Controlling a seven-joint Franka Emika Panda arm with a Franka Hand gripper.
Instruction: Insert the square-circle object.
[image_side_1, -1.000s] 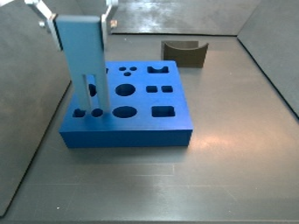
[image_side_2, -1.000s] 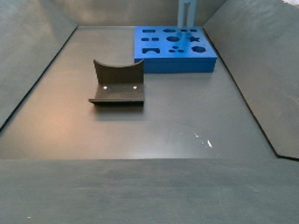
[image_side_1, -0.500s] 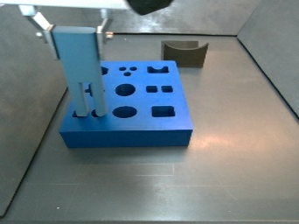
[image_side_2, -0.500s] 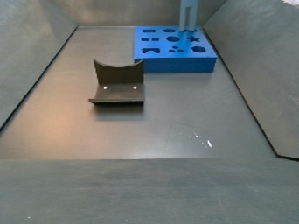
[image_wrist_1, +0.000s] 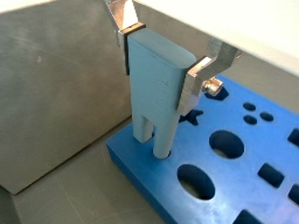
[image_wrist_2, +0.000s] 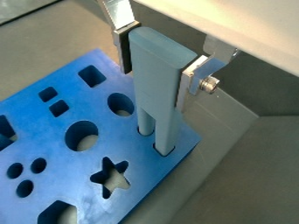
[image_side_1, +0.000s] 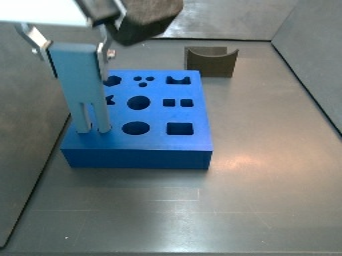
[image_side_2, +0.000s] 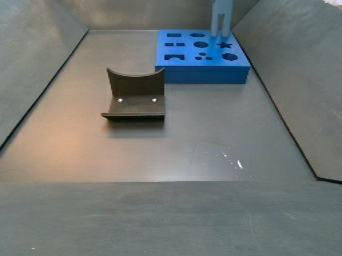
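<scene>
Wrist views first: the hand (image_wrist_1: 166, 57) is clamped on the square-circle object (image_wrist_1: 158, 79), a pale blue two-pronged piece, silver fingers (image_wrist_2: 198, 74) pinching its flanks. Both prongs meet the blue board (image_wrist_2: 41, 131) near a corner.

Side views: the piece (image_side_1: 78, 75) stands upright on the board (image_side_1: 201, 140), with the fixture (image_side_2: 134, 95) well apart on the worktop (image_side_2: 187, 140).

Insertion looks underway. Next comes a straight push down, then release.

Hand (image_wrist_1: 159, 66): silver plate fingers (image_wrist_1: 205, 72) w/ a round screw, dark pads.
</scene>
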